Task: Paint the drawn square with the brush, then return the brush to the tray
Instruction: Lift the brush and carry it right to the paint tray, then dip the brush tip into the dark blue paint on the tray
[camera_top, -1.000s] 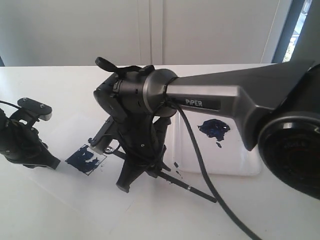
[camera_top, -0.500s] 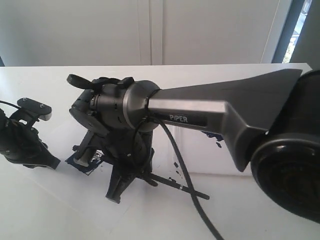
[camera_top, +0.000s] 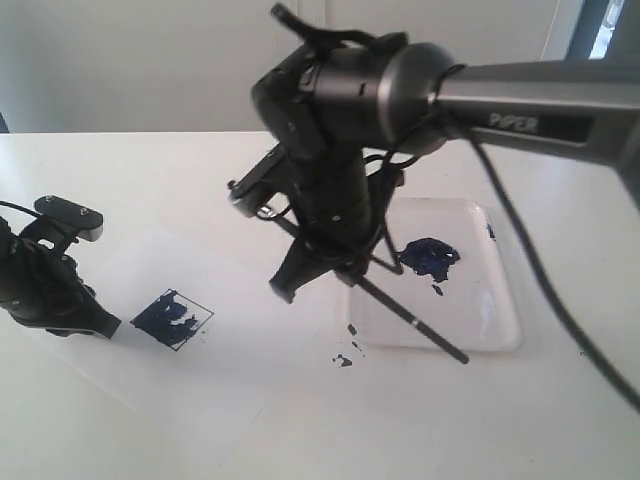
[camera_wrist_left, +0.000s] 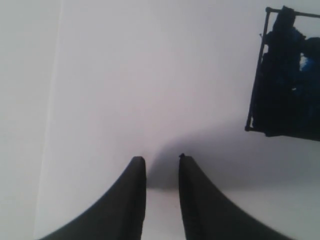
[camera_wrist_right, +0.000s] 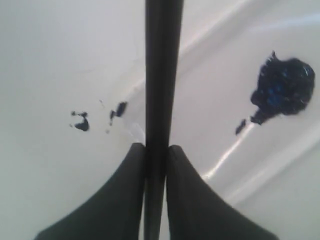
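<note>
Since the earlier frame the right arm has risen and swung to the right, off the drawn square, which now lies uncovered at the lower left of the exterior view, its inside smeared dark blue. The tray sits at centre right and holds a dark blue paint blob toward its far side, with a small speck just in front of it; the rest of its floor is bare white. The brush is off the table, clamped between the fingers of the right gripper. Its long axis runs diagonally from upper left to lower right, and the handle end points down toward the tray's near rim. The bristle end is partly hidden behind the gripper body. Only the right wrist view shows the fingers pressed on the handle; the paint spatters beside the tray show in the exterior view too. Only the left wrist view shows the left gripper narrowly parted and empty, low over the paper near the square.
</note>
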